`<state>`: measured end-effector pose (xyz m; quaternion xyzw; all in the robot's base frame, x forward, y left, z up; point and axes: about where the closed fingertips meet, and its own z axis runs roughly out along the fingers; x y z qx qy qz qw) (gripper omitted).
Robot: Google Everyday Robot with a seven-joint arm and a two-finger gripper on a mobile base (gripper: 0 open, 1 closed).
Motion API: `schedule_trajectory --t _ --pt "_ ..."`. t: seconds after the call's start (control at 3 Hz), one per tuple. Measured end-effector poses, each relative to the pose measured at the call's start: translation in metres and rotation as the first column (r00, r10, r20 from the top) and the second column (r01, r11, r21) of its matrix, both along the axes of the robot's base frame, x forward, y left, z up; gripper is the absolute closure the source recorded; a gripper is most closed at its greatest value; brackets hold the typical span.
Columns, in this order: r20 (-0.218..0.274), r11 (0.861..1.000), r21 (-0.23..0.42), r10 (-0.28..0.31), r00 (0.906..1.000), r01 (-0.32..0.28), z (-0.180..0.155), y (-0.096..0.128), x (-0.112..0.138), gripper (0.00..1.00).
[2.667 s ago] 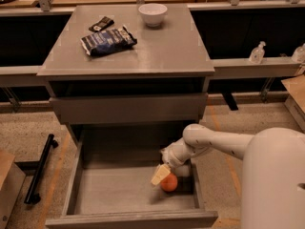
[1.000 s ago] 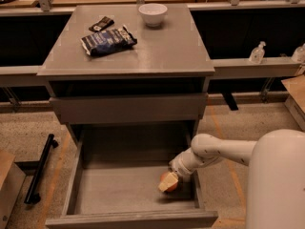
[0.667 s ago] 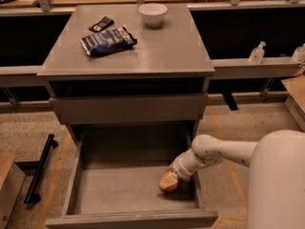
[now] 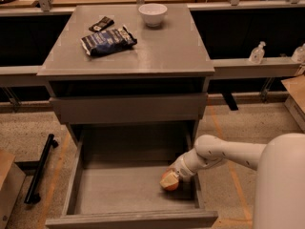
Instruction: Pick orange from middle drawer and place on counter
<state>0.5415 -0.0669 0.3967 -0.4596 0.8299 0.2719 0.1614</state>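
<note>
The middle drawer (image 4: 119, 194) is pulled out low at the front, with its flat grey bottom showing. The orange (image 4: 171, 185) lies in its right part, near the right wall, mostly covered from above. My gripper (image 4: 169, 179) reaches in from the right on a white arm and sits down on the orange, its beige tip over the fruit's top left. The counter (image 4: 157, 46) is the grey cabinet top above.
On the counter stand a white bowl (image 4: 153, 14) at the back, a dark blue snack bag (image 4: 108, 40) and a small black packet (image 4: 101, 24). A closed drawer front (image 4: 128, 108) overhangs the open drawer. Bottles (image 4: 257, 53) stand on the right ledge. A black bar (image 4: 40, 168) lies on the floor at left.
My gripper has come down from just above the orange onto it and shifted slightly right. Over the last second it has hardly moved. The orange stays in the drawer.
</note>
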Motion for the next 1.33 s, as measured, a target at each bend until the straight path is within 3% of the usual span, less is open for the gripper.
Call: schedule_trajectory --t 0.33,0.67,1.0,1.33 --pt "0.054 0.996 0.086 0.014 0.9985 -0.019 0.054 0.006 0.011 1.0" --pt "0.132 0.973 0.206 0.079 0.9881 -0.105 0.138 0.016 0.016 1.0" --pt "0.205 0.921 0.33 0.147 0.9676 -0.209 0.226 0.025 0.017 1.0" --pt "0.276 0.866 0.398 0.201 0.9397 -0.303 0.315 0.022 0.02 1.0"
